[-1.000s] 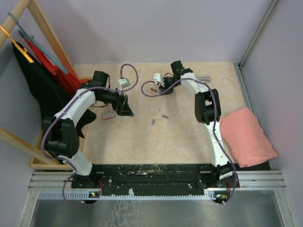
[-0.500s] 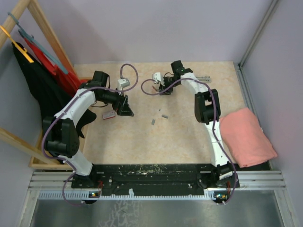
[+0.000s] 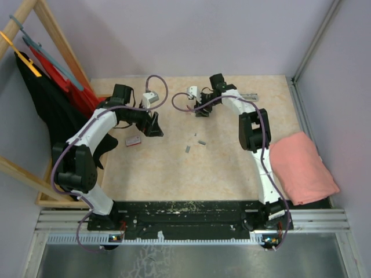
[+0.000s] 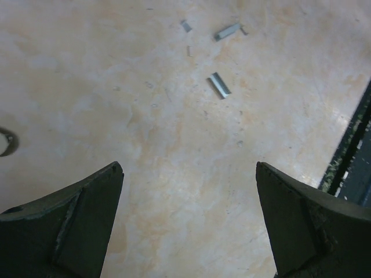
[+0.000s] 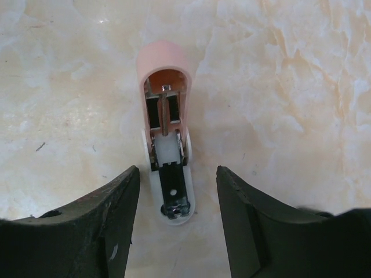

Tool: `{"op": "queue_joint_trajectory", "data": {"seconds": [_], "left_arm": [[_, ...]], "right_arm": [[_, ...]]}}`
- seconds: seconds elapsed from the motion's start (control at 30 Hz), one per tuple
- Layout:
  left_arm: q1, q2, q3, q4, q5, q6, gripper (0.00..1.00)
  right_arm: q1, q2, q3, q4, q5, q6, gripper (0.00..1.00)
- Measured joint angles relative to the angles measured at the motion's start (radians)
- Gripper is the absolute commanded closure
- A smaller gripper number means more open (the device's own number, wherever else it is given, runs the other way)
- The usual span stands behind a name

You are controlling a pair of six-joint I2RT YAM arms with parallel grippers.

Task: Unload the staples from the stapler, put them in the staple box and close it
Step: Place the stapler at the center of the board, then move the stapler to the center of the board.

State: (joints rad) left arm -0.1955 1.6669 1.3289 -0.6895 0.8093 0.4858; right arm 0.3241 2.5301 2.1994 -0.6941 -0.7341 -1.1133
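The left gripper (image 4: 188,174) hovers over bare table (image 4: 174,145), jaws spread wide and holding nothing. The staples (image 3: 200,142) lie scattered mid-table, well off every edge. Nearer the far edge, the right gripper (image 5: 177,174) has its jaws part-open astride the opened stapler (image 5: 167,124), apparently not touching it.

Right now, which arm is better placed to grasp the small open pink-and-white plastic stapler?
Right. The right gripper, open, straddles the pink-and-white stapler lying on the table. The left gripper, open too, looks at loose grey metal staples instead.

L jaws wide apart, few staples (image 4: 219,85) scattered on marbled tbl (image 4: 174,162) beyond
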Motion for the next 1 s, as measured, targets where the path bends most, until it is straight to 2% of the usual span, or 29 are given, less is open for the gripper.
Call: {"op": "queue_joint_trajectory", "data": {"seconds": [0.03,0.1,0.27,0.43,0.7,0.87,1.0], "left_arm": [[0.0,0.0,0.002,0.021,-0.036,-0.019,0.01],[0.0,0.013,0.024,0.049,-0.103,-0.056,0.01],[0.004,0.113,0.152,0.103,-0.267,-0.155,0.0],[0.025,0.218,0.242,0.114,-0.394,-0.239,0.01],[0.058,0.311,0.271,0.106,-0.493,-0.316,0.01],[0.068,0.395,0.32,0.098,-0.489,-0.34,0.01],[0.068,0.431,0.33,0.092,-0.469,-0.357,0.01]], "right_arm": [[0.0,-0.012,-0.019,0.013,0.012,0.025,0.43],[0.0,-0.049,-0.069,0.03,0.037,0.072,0.28],[0.0,-0.219,-0.259,0.096,0.088,0.178,0.24],[-0.002,-0.496,-0.491,0.189,0.133,0.265,0.15],[-0.005,-0.938,-0.869,0.344,0.203,0.399,0.12],[-0.006,-1.072,-0.996,0.377,0.221,0.474,0.11],[-0.006,-1.095,-1.035,0.377,0.212,0.513,0.1]]}}
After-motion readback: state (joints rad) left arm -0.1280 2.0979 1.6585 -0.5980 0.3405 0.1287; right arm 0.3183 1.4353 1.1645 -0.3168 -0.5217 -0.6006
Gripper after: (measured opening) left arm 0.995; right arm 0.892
